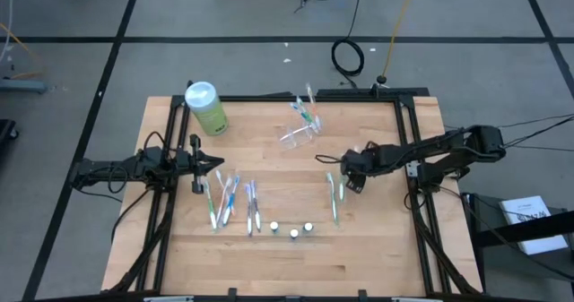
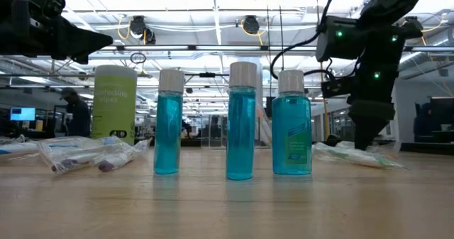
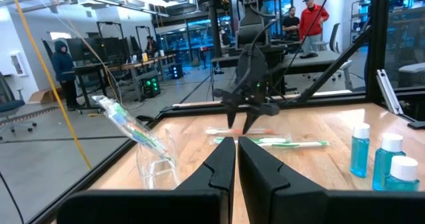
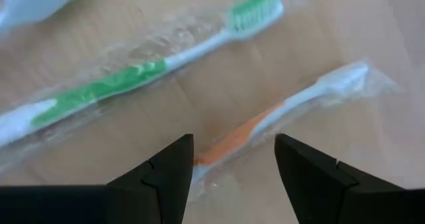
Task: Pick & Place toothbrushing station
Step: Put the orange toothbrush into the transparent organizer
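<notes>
The right tool (image 1: 352, 182) hangs near the right edge of the tabletop (image 1: 287, 257), its jaws standing wide and empty just above a wrapped orange-handled toothbrush (image 4: 265, 127), with a wrapped green-handled toothbrush (image 4: 133, 78) lying beside it. This looks like the picking step: a brush is lined up but not yet gripped. The next move calls for a short descent so the jaws straddle the thin handle across its width, then a close. The toothbrushing station (image 1: 299, 133), a clear holder, sits near the middle of the far edge, already carrying several toothbrushes that lean out toward that edge; it seems tipped rather than upright, though I cannot be sure. The left tool (image 1: 215, 163) waits pinched shut near the left edge.
</notes>
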